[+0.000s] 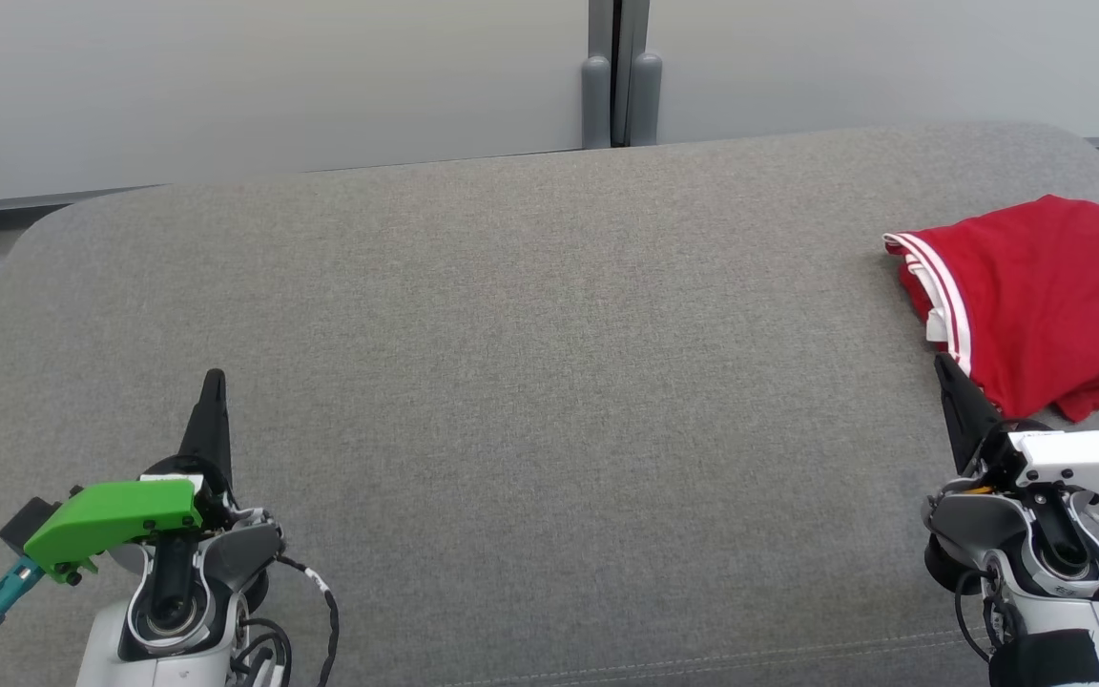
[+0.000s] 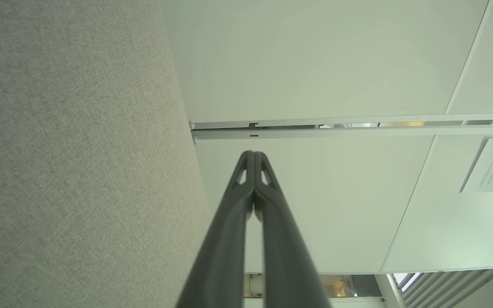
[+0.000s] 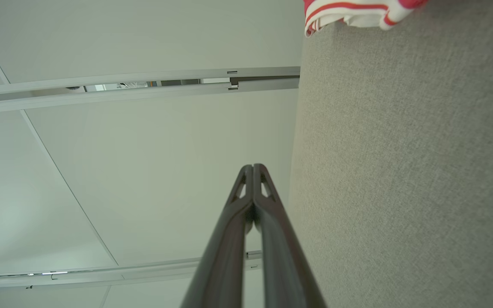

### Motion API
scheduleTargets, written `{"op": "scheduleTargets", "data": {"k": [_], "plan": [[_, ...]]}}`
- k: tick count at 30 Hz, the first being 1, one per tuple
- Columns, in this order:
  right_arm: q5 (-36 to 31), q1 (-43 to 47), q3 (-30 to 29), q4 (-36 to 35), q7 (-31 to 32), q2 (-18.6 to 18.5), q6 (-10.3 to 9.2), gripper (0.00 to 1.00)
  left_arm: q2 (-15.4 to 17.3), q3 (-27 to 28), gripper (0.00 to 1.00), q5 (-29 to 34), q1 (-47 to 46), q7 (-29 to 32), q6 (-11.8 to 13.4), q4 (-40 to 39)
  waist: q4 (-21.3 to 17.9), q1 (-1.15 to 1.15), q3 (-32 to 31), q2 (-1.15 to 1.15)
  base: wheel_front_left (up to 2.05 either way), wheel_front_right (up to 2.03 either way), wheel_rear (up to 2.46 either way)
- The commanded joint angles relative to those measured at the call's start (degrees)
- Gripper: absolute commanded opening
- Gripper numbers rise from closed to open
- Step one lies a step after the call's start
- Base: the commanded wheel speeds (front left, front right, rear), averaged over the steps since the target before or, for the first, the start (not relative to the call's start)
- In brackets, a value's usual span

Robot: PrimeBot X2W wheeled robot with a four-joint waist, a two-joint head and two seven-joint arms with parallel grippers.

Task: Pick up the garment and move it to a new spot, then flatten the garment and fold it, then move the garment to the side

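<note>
Two pairs of fingers, and we are holding both pressed together and empty: left fingers over the tabletop's front left corner, right fingers front right. The red garment is lying folded at the right edge, just beside the right fingers.

Head camera high, looking down on the grey cushion, wrist cameras low along it — facing the shared wall panels
</note>
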Motion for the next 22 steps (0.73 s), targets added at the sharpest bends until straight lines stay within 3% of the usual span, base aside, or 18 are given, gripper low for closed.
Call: {"op": "scheduleTargets", "data": {"k": [1,22], "plan": [[-0.5,-0.6,-0.1,0.1,0.3,-0.1,0.04,0.00,0.0,0.0,0.00,0.1,-0.7,0.1,-0.3,0.1,0.0,0.00,0.0,0.00,0.00,0.00,0.00],[-0.6,-0.6,-0.2,0.1,0.3,0.0,0.04,0.00,0.0,0.0,0.00,0.1,-0.7,0.1,-0.3,0.1,0.0,0.00,0.0,0.00,0.00,0.00,0.00]]}}
